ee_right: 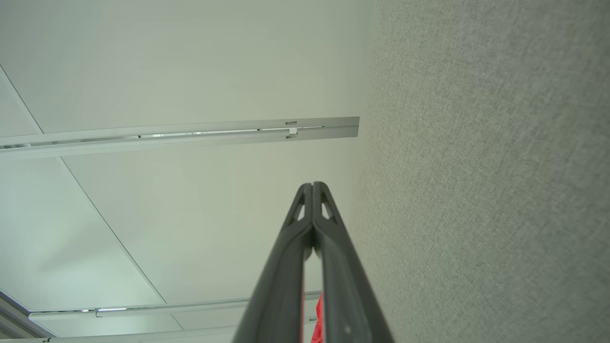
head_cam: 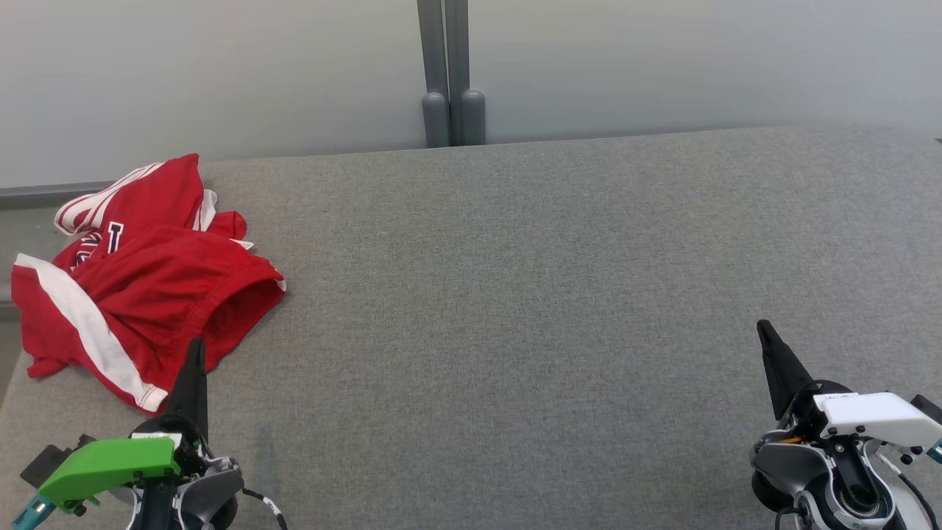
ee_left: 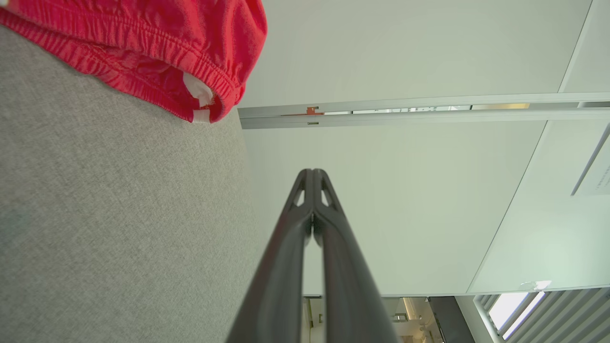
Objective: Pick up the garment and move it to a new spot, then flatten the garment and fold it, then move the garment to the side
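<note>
The garment (head_cam: 140, 280) is a crumpled pair of red shorts with white stripes, lying at the far left of the grey table (head_cam: 530, 309). Its elastic waistband (ee_left: 157, 57) fills the top left of the left wrist view. My left gripper (head_cam: 196, 346) rests at the lower left, shut and holding nothing, its tip just at the near edge of the cloth; its joined fingers (ee_left: 312, 174) show in the left wrist view. My right gripper (head_cam: 762, 326) sits at the lower right, shut and holding nothing, far from the shorts, with its fingers (ee_right: 312, 186) pressed together.
A pale wall runs behind the table, with a grey vertical post (head_cam: 450, 73) at its middle. The table's left edge lies under the shorts. Grey felt stretches from the centre to the right of the table.
</note>
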Controlling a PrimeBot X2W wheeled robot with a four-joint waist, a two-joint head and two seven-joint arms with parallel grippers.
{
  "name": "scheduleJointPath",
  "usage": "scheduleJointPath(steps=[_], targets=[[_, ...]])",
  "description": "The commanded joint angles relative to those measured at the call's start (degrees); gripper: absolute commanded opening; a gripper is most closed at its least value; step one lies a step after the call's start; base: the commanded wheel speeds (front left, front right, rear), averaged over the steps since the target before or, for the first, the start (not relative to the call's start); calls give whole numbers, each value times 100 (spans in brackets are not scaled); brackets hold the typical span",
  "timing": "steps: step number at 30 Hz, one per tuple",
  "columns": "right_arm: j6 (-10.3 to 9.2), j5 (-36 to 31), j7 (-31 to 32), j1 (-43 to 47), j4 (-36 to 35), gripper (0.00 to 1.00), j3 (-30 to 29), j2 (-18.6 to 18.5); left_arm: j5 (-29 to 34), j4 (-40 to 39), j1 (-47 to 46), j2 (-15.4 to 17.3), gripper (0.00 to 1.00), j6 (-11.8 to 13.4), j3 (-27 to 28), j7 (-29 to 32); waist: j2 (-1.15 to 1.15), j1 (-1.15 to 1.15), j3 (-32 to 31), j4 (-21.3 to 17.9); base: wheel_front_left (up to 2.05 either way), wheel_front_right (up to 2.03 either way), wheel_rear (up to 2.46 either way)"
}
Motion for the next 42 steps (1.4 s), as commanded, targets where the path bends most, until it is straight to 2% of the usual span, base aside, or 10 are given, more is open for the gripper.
scheduleJointPath(steps=[1,19,20,33,42], targets=[[3,40,12,-38,-30,0,-6,-23,1,-9,-68,39,0,-32,12,13,0,0,0,0,0,0,0],[3,40,12,-38,-30,0,-6,-23,2,-9,-68,39,0,-33,11,13,0,0,0,0,0,0,0],[0,-5,-6,8,16,100,3,3,2,15,7,-3,100,2,-4,-4,0,0,0,0,0,0,0],[-2,-160,-288,175,133,100,169,38,156,69,188,-28,100,13,-272,-290,0,0,0,0,0,0,0],[-1,-657,-525,204,-5,100,208,30,578,-60,190,-20,100,38,-457,-527,0,0,-5,6,0,0,0]])
